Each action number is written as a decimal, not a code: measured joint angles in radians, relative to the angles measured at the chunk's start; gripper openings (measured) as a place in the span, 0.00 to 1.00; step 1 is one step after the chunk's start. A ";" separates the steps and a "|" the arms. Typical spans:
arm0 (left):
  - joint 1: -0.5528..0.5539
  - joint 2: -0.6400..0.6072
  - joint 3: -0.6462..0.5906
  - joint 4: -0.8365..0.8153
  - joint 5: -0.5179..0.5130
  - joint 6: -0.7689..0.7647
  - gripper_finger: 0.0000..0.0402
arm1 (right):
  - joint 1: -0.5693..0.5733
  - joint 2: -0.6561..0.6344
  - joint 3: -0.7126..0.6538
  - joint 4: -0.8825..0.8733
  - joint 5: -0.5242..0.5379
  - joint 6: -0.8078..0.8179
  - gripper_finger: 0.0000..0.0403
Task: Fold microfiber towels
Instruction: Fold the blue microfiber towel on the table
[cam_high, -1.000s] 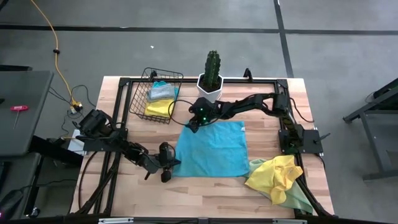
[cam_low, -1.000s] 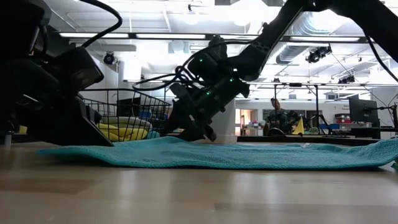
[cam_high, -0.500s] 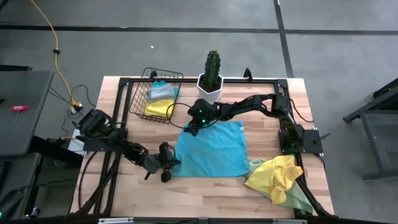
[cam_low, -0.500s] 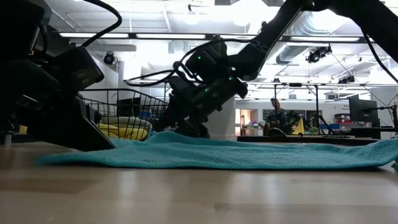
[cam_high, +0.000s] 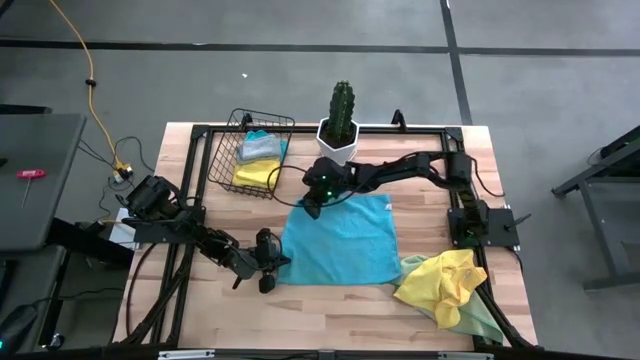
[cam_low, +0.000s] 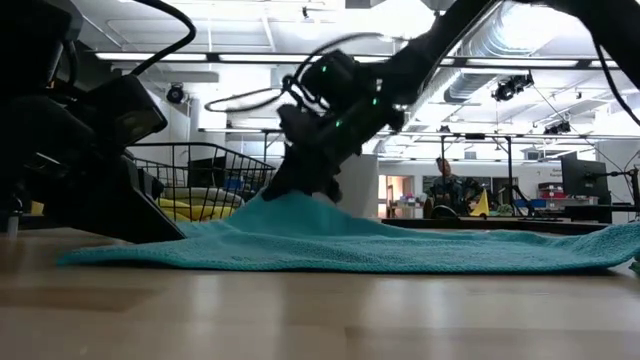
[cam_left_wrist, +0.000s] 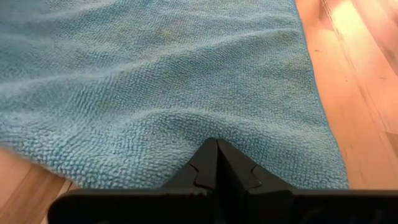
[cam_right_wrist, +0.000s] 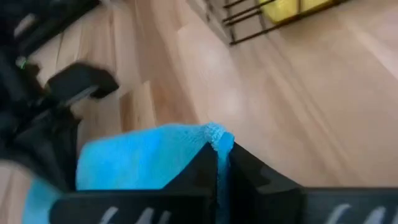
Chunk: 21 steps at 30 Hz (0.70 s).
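Note:
A turquoise microfiber towel (cam_high: 342, 242) lies spread in the middle of the table. My left gripper (cam_high: 270, 268) is shut at its near-left corner. My right gripper (cam_high: 309, 206) is shut on its far-left corner, which the low view shows raised in a peak (cam_low: 292, 204) under the fingers. Folded yellow and turquoise towels (cam_high: 256, 160) lie in the wire basket (cam_high: 228, 150) at the far left. Crumpled yellow (cam_high: 445, 278) and pale green (cam_high: 480, 318) towels lie in a heap at the near right. My left gripper pinches the turquoise towel's edge (cam_left_wrist: 214, 132) at the near-left corner between its two shut fingers, slanting down from the table's left. The cloth puckers toward the fingertips and lies flat on the table. My right gripper pinches the far-left corner (cam_right_wrist: 216, 133) between its shut fingers; a tuft of cloth sticks out past the tips. The fingers slant down from the far right. The corner is lifted off the table, and the cloth slopes down from it to the flat part.
A cactus in a white pot (cam_high: 340, 128) stands at the far edge, just behind my right gripper. A black frame (cam_high: 200, 180) runs around the work area. Bare wood (cam_high: 330, 315) lies along the near edge. A person (cam_low: 443, 190) sits far off in the room.
My right gripper has shut on the towel's far-left corner and risen with it. That corner now stands up in a peak, while the rest of the towel stays flat on the table.

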 joint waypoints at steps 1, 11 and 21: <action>0.000 0.000 0.000 -0.001 0.000 0.000 0.00 | 0.007 -0.015 0.000 -0.031 0.005 -0.022 0.02; -0.001 0.000 -0.001 -0.009 -0.015 0.000 0.00 | 0.176 -0.062 0.001 -0.363 0.156 -0.356 0.01; -0.001 0.000 -0.001 -0.010 -0.016 0.000 0.00 | 0.390 -0.064 0.001 -0.409 0.319 -0.498 0.01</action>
